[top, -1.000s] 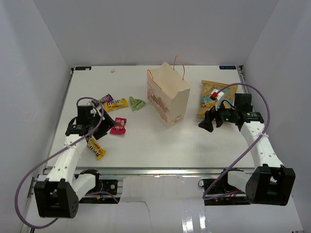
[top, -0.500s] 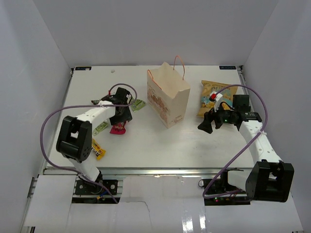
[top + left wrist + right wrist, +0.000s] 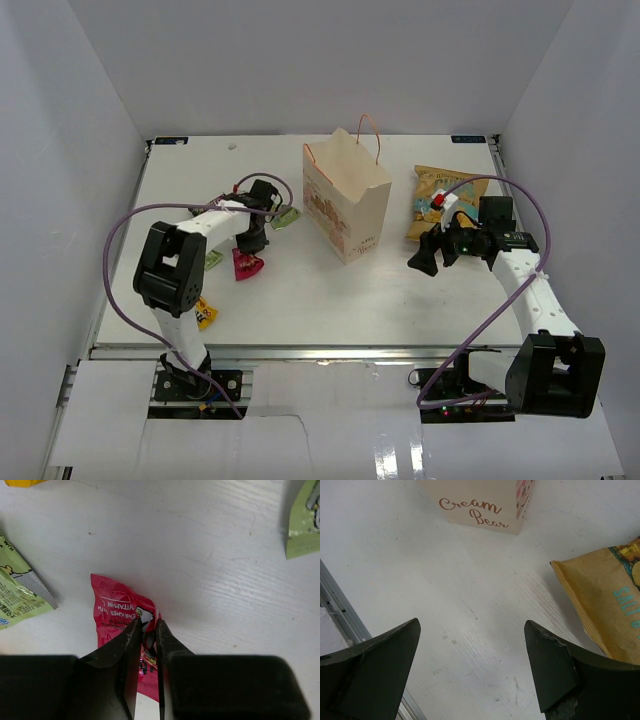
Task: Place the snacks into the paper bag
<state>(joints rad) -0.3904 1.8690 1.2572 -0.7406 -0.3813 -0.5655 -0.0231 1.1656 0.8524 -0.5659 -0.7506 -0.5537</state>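
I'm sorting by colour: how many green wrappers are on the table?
2 green wrappers: one just left of the bag, one left of the pink wrapper. The left arm may hide others.

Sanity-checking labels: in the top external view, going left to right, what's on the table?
yellow candy wrapper → pink wrapper → far green wrapper → paper bag → yellow crisp packet
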